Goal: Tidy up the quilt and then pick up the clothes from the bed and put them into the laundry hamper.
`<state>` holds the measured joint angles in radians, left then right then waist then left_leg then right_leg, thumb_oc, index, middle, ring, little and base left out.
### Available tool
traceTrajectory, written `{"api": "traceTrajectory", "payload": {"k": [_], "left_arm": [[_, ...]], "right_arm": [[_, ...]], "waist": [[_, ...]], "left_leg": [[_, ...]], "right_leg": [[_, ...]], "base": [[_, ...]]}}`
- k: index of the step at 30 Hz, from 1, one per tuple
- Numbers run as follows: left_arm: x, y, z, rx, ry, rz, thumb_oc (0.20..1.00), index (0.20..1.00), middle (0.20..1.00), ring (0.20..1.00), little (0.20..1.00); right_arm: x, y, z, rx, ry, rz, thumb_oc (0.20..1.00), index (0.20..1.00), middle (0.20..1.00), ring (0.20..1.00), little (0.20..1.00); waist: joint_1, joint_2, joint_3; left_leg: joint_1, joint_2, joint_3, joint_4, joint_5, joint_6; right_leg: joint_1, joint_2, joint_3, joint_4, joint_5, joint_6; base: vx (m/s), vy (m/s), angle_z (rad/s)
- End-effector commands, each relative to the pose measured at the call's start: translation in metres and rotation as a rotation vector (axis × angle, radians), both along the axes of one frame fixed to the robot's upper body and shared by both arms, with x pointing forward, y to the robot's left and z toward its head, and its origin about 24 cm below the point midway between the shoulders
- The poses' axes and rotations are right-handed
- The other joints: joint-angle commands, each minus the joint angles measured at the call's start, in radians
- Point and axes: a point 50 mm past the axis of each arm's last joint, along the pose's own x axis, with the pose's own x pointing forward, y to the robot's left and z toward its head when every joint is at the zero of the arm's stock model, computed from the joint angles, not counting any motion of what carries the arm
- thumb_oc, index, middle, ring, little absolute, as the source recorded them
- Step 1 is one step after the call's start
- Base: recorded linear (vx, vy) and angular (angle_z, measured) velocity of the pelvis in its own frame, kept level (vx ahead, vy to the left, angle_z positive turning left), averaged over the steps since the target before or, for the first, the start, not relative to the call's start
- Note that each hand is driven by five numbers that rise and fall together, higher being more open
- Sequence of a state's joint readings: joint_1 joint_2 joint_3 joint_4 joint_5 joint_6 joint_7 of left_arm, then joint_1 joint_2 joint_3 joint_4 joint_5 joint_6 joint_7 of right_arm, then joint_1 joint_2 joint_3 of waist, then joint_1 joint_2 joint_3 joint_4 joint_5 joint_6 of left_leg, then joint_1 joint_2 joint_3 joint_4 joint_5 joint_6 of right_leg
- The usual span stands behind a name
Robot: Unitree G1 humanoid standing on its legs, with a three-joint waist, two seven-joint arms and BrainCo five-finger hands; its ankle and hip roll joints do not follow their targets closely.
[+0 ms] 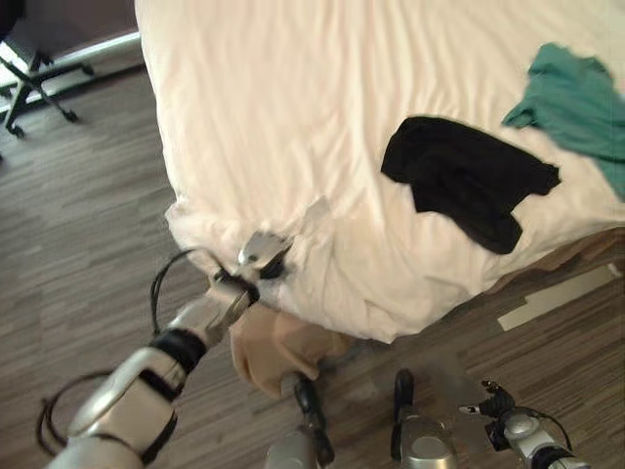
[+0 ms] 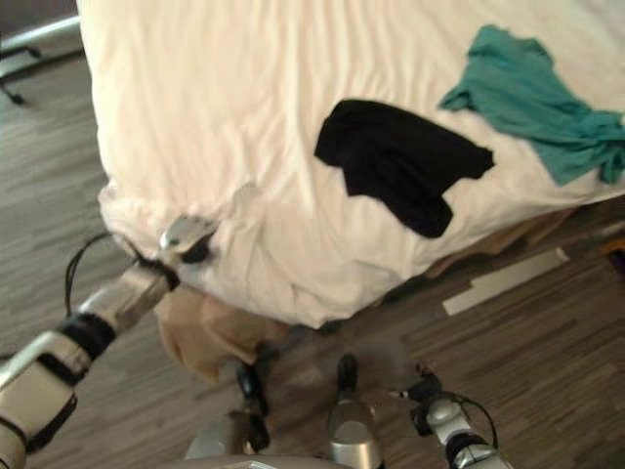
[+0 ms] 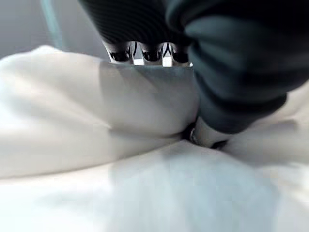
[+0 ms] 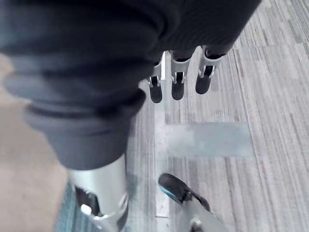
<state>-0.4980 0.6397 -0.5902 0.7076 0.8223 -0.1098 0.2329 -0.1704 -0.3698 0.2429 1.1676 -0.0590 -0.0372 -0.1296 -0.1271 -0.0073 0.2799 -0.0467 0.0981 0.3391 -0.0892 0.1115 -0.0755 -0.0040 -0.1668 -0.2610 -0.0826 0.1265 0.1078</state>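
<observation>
Gripping the white quilt [image 1: 293, 127] corner, left hand [image 1: 262, 256]; right hand [image 4: 178, 79] hangs loose-fingered.

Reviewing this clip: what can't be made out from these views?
- Left hand: its fingers are buried in a fold of the white quilt, so its fingertips are hidden.
- Teal garment: cut off by the left eye view's right edge.
- Black garment: crumpled, so its type is unreadable.
- Right hand hangs relaxed over the floor.

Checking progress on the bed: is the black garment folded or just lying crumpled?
Crumpled, not folded. The black garment lies in an uneven heap with ragged edges on the white quilt, near the bed's edge, beside the teal garment.
</observation>
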Motion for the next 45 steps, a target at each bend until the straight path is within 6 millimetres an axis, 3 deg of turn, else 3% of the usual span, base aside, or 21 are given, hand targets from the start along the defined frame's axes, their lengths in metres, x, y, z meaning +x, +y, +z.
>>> {"api": "traceTrajectory", "payload": {"k": [1, 4, 7, 9, 10, 11, 12, 16, 17, 19, 21, 23, 25, 31, 33, 35, 36, 37, 40, 44, 45], "left_arm": [[-0.094, 0.088, -0.093, 0.01, 0.361, 0.552, 1.0, 1.0, 1.0, 1.0, 1.0], [-0.187, 0.12, -0.129, 0.05, 0.569, 0.799, 1.0, 1.0, 1.0, 1.0, 1.0], [-0.265, 0.126, -0.148, -0.006, 0.718, 1.022, 1.0, 1.0, 1.0, 1.0, 1.0], [-0.305, 0.116, -0.157, -0.076, 0.782, 1.165, 1.0, 1.0, 1.0, 1.0, 1.0], [-0.305, 0.116, -0.157, -0.076, 0.782, 1.165, 1.0, 1.0, 1.0, 1.0, 1.0], [-0.333, 0.104, -0.163, -0.112, 0.837, 1.236, 1.0, 1.0, 1.0, 1.0, 1.0], [-0.34, 0.099, -0.166, -0.126, 0.856, 1.252, 1.0, 1.0, 1.0, 1.0, 1.0], [-0.343, 0.083, -0.173, -0.167, 0.878, 1.237, 1.0, 1.0, 1.0, 1.0, 1.0], [-0.33, 0.075, -0.176, -0.19, 0.864, 1.179, 1.0, 1.0, 1.0, 1.0, 1.0], [-0.32, 0.072, -0.177, -0.197, 0.842, 1.141, 1.0, 1.0, 1.0, 1.0, 1.0], [-0.273, 0.069, -0.174, -0.241, 0.713, 1.025, 1.0, 1.0, 1.0, 1.0, 1.0], [-0.254, 0.069, -0.17, -0.256, 0.658, 0.984, 1.0, 1.0, 1.0, 1.0, 1.0], [-0.2, 0.064, -0.154, -0.299, 0.495, 0.848, 1.0, 1.0, 1.0, 1.0, 1.0], [-0.134, 0.033, -0.129, -0.431, 0.305, 0.677, 1.0, 1.0, 1.0, 1.0, 1.0], [-0.119, 0.017, -0.124, -0.44, 0.286, 0.603, 1.0, 1.0, 1.0, 1.0, 1.0], [-0.117, 0.013, -0.123, -0.433, 0.284, 0.577, 1.0, 1.0, 1.0, 1.0, 1.0], [-0.115, 0.005, -0.124, -0.436, 0.296, 0.546, 1.0, 1.0, 1.0, 1.0, 1.0], [-0.116, 0.005, -0.124, -0.436, 0.297, 0.545, 1.0, 1.0, 1.0, 1.0, 1.0], [-0.122, 0.004, -0.13, -0.397, 0.369, 0.519, 1.0, 1.0, 1.0, 1.0, 1.0], [-0.133, 0.012, -0.138, -0.357, 0.442, 0.537, 1.0, 1.0, 1.0, 1.0, 1.0], [-0.137, 0.018, -0.141, -0.345, 0.465, 0.579, 1.0, 1.0, 1.0, 1.0, 1.0]], "right_arm": [[0.037, -0.027, 0.04, -0.107, -0.216, 0.007, 1.0, 1.0, 1.0, 1.0, 1.0], [0.065, -0.033, 0.079, -0.175, -0.411, 0.076, 1.0, 1.0, 1.0, 1.0, 1.0], [0.085, -0.038, 0.115, -0.264, -0.536, 0.162, 1.0, 1.0, 1.0, 1.0, 1.0], [0.102, -0.033, 0.141, -0.284, -0.635, 0.216, 1.0, 1.0, 1.0, 1.0, 1.0], [0.102, -0.033, 0.141, -0.285, -0.635, 0.216, 1.0, 1.0, 1.0, 1.0, 1.0], [0.122, -0.019, 0.177, -0.31, -0.772, 0.314, 0.2, 0.2, 0.2, 0.2, 0.2], [0.128, -0.011, 0.19, -0.312, -0.831, 0.353, 0.2, 0.2, 0.2, 0.2, 0.2], [0.152, 0.028, 0.243, -0.347, -1.022, 0.548, 0.2, 0.2, 0.2, 0.2, 0.2], [0.168, 0.068, 0.276, -0.322, -1.148, 0.679, 0.2, 0.2, 0.2, 0.2, 0.2], [0.174, 0.088, 0.288, -0.302, -1.194, 0.731, 0.2, 0.2, 0.2, 0.2, 0.2], [0.188, 0.13, 0.326, -0.273, -1.303, 0.829, 0.2, 0.2, 0.2, 0.2, 0.2], [0.191, 0.143, 0.337, -0.26, -1.329, 0.854, 0.2, 0.2, 0.2, 0.2, 0.2], [0.195, 0.175, 0.352, -0.202, -1.363, 0.915, 0.2, 0.2, 0.2, 0.2, 0.2], [0.195, 0.218, 0.307, -0.082, -1.208, 0.991, 0.2, 0.2, 0.2, 0.2, 0.2], [0.186, 0.228, 0.253, -0.054, -1.024, 1.048, 0.2, 0.2, 0.2, 0.2, 0.2], [0.179, 0.227, 0.232, -0.049, -0.953, 1.08, 0.2, 0.2, 0.2, 0.2, 0.2], [0.163, 0.219, 0.194, -0.016, -0.818, 1.116, 0.2, 0.2, 0.2, 0.2, 0.2], [0.162, 0.219, 0.193, -0.016, -0.816, 1.116, 0.2, 0.2, 0.2, 0.2, 0.2], [0.116, 0.184, 0.134, 0.165, -0.532, 1.15, 0.2, 0.2, 0.2, 0.2, 0.2], [0.092, 0.165, 0.132, 0.296, -0.459, 1.177, 0.2, 0.2, 0.2, 0.2, 0.2], [0.094, 0.161, 0.153, 0.333, -0.539, 1.179, 0.2, 0.2, 0.2, 0.2, 0.2]], "waist": [[0.06, 0.05, -0.027], [0.077, 0.044, -0.037], [0.109, 0.038, -0.048], [0.132, 0.033, -0.052], [0.132, 0.033, -0.052], [0.161, 0.027, -0.051], [0.169, 0.024, -0.051], [0.21, 0.018, -0.047], [0.244, 0.014, -0.03], [0.264, 0.012, -0.019], [0.307, 0.007, 0.027], [0.319, 0.006, 0.046], [0.352, 0.01, 0.098], [0.376, 0.018, 0.167], [0.375, 0.02, 0.187], [0.37, 0.019, 0.185], [0.357, 0.011, 0.18], [0.357, 0.012, 0.179], [0.318, -0.004, 0.153], [0.289, -0.017, 0.122], [0.269, -0.021, 0.113]], "left_leg": [[0.09, 0.022, -0.001, 0.027, -0.135, -0.058], [0.109, 0.025, -0.005, 0.033, -0.139, -0.057], [0.114, 0.026, -0.012, 0.032, -0.138, -0.056], [0.111, 0.026, -0.021, 0.032, -0.137, -0.054], [0.111, 0.026, -0.021, 0.032, -0.137, -0.054], [0.104, 0.026, -0.032, 0.032, -0.134, -0.053], [0.102, 0.027, -0.036, 0.033, -0.133, -0.053], [0.075, 0.027, -0.057, 0.036, -0.127, -0.051], [0.049, 0.03, -0.074, 0.043, -0.123, -0.052], [0.031, 0.031, -0.084, 0.049, -0.119, -0.053], [-0.024, 0.043, -0.113, 0.062, -0.106, -0.061], [-0.048, 0.049, -0.123, 0.068, -0.1, -0.065], [-0.108, 0.061, -0.155, 0.072, -0.076, -0.079], [-0.183, 0.071, -0.178, 0.068, -0.052, -0.089], [-0.197, 0.072, -0.178, 0.067, -0.047, -0.089], [-0.193, 0.073, -0.177, 0.059, -0.045, -0.09], [-0.183, 0.07, -0.175, 0.045, -0.044, -0.091], [-0.182, 0.07, -0.175, 0.043, -0.043, -0.091], [-0.157, 0.058, -0.167, 0.024, -0.049, -0.087], [-0.124, 0.042, -0.16, 0.026, -0.07, -0.074], [-0.109, 0.03, -0.152, 0.03, -0.083, -0.066]], "right_leg": [[0.006, -0.021, -0.051, 0.028, -0.159, 0.089], [0.028, -0.014, -0.054, 0.032, -0.169, 0.081], [0.043, -0.012, -0.067, 0.03, -0.17, 0.078], [0.047, -0.012, -0.076, 0.028, -0.169, 0.076], [0.047, -0.012, -0.076, 0.028, -0.169, 0.076], [0.047, -0.013, -0.086, 0.03, -0.169, 0.075], [0.047, -0.013, -0.09, 0.031, -0.169, 0.075], [0.034, -0.014, -0.109, 0.031, -0.165, 0.073], [0.019, -0.013, -0.117, 0.033, -0.163, 0.072], [0.007, -0.012, -0.124, 0.034, -0.163, 0.071], [-0.031, -0.005, -0.134, 0.043, -0.167, 0.065], [-0.05, -0.003, -0.137, 0.049, -0.167, 0.062], [-0.095, -0.002, -0.163, 0.07, -0.17, 0.056], [-0.157, -0.004, -0.186, 0.096, -0.174, 0.053], [-0.166, -0.006, -0.192, 0.098, -0.174, 0.054], [-0.162, -0.006, -0.195, 0.09, -0.171, 0.056], [-0.151, -0.005, -0.197, 0.075, -0.165, 0.061], [-0.15, -0.005, -0.197, 0.074, -0.164, 0.061], [-0.128, -0.013, -0.198, 0.056, -0.155, 0.067], [-0.11, -0.027, -0.193, 0.067, -0.158, 0.074], [-0.115, -0.04, -0.18, 0.097, -0.166, 0.08]], "base": [[0.0, 0.0, 0.0], [0.0, 0.0, 0.0], [0.01, 0.005, -0.02], [0.01, 0.008, 0.11], [0.0, 0.005, 0.24], [0.0, 0.004, 0.3], [0.0, 0.004, 0.39], [-0.03, -0.002, 0.39], [-0.07, -0.018, 0.36], [-0.09, -0.025, 0.24], [-0.14, -0.05, 0.22], [-0.09, -0.038, 0.21], [-0.11, -0.053, 0.43], [-0.06, -0.014, 0.26], [-0.02, 0.007, 0.18], [0.02, 0.012, 0.11], [0.02, 0.009, 0.13], [0.02, 0.026, 0.11], [0.03, 0.056, 0.01], [0.06, 0.059, -0.13], [0.01, 0.081, -0.23]]}}
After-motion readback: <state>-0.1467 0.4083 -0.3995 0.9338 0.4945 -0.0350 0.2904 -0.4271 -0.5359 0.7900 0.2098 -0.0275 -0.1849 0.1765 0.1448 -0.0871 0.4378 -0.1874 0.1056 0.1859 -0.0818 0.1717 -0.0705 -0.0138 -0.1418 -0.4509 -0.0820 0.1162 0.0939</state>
